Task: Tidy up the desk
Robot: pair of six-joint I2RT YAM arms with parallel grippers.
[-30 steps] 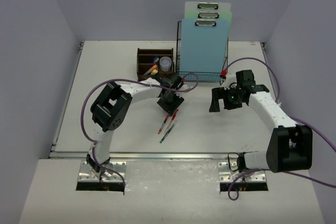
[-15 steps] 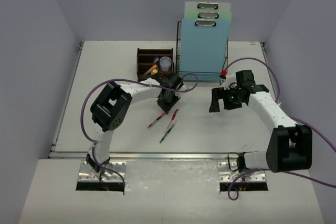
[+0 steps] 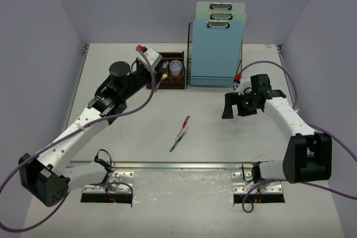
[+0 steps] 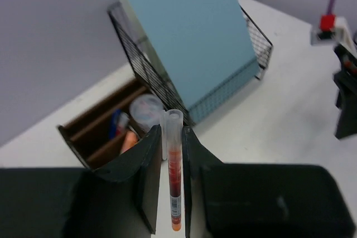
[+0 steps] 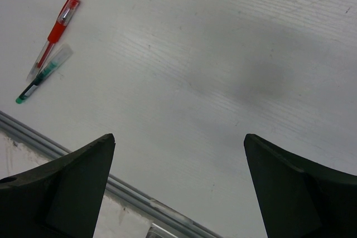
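My left gripper is shut on an orange-red pen and holds it upright just in front of the dark wooden organizer. In the left wrist view the pen's clear cap sticks up between the fingers, with the organizer behind. A red pen and a green pen lie side by side mid-desk on the white desk. Both also show in the right wrist view, red pen and green pen. My right gripper is open and empty above bare desk, right of the pens.
A black wire-mesh rack holding blue and green clipboards stands at the back, right of the organizer. A clear cup sits in the organizer. A metal rail runs along the near desk edge.
My left arm lifted one pen from the group of three mid-desk and swung back left to the organizer with it. Two pens remain on the desk. The right arm has not moved.
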